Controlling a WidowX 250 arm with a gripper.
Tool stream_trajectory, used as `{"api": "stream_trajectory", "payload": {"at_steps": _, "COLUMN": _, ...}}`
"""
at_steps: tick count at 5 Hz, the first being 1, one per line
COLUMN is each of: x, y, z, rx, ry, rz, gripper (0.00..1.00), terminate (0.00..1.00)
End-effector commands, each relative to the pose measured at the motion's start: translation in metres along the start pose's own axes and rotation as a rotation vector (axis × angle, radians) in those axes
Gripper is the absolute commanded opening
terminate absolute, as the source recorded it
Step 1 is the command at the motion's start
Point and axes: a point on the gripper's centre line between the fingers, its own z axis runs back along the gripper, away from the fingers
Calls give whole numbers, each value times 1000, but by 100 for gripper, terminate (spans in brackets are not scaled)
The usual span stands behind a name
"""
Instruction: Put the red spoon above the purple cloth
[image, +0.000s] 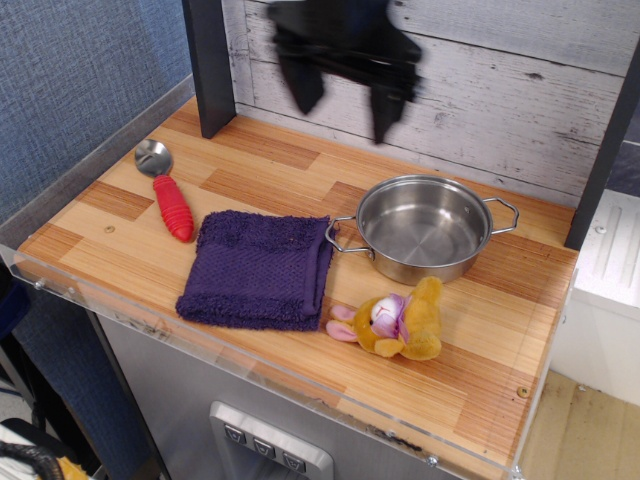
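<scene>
On the desk (480, 330), near its left side, lies the red spoon (168, 193). Its shiny round bowl points to the far left corner and its fat red handle points toward the purple cloth (258, 268). The handle tip sits just beside the cloth's left edge, and it is hard to tell if they touch. The cloth lies flat in the middle front of the desk. Next to it on the right stands a steel pot (424, 227), with one handle right at the cloth's corner. A little yellow toy bunny (397, 322) lies in front of the pot.

High up at the back, in front of the white wood wall (530, 90), hangs the gripper (340, 95). It looks blurry, so it seems to be moving. Its two dark fingers hang down with a gap between them, so it is spread wide and holds nothing. It is well apart from the spoon.

The step in hand looks like reaching for the spoon. To do it well, the gripper should go left and toward the front until it is right over the red handle, not over the shiny bowl. The handle is thick and has ridges, so it should be easy to hold. The fingers should turn so that they close across the handle, one on each side. Then the gripper should go down slowly and stop just over the wood. It should keep off the cloth, so the cloth does not get dragged or bunched up.
</scene>
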Motion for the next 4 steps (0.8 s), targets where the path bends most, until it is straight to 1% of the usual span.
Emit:
{"api": "stream_trajectory", "payload": {"at_steps": 1, "x": -31, "y": 44, "z": 5, "rx": 109, "ry": -37, "rz": 195, "gripper": 100, "terminate": 0}}
{"api": "stream_trajectory", "payload": {"at_steps": 2, "x": -53, "y": 75, "z": 2, "rx": 164, "ry": -13, "rz": 289, "gripper": 100, "terminate": 0}}
{"api": "stream_trajectory", "payload": {"at_steps": 3, "x": -68, "y": 103, "z": -3, "rx": 207, "ry": -6, "rz": 397, "gripper": 100, "terminate": 0}}
{"api": "stream_trajectory", "payload": {"at_steps": 4, "x": -76, "y": 122, "z": -7, "rx": 227, "ry": 9, "rz": 489, "gripper": 100, "terminate": 0}}
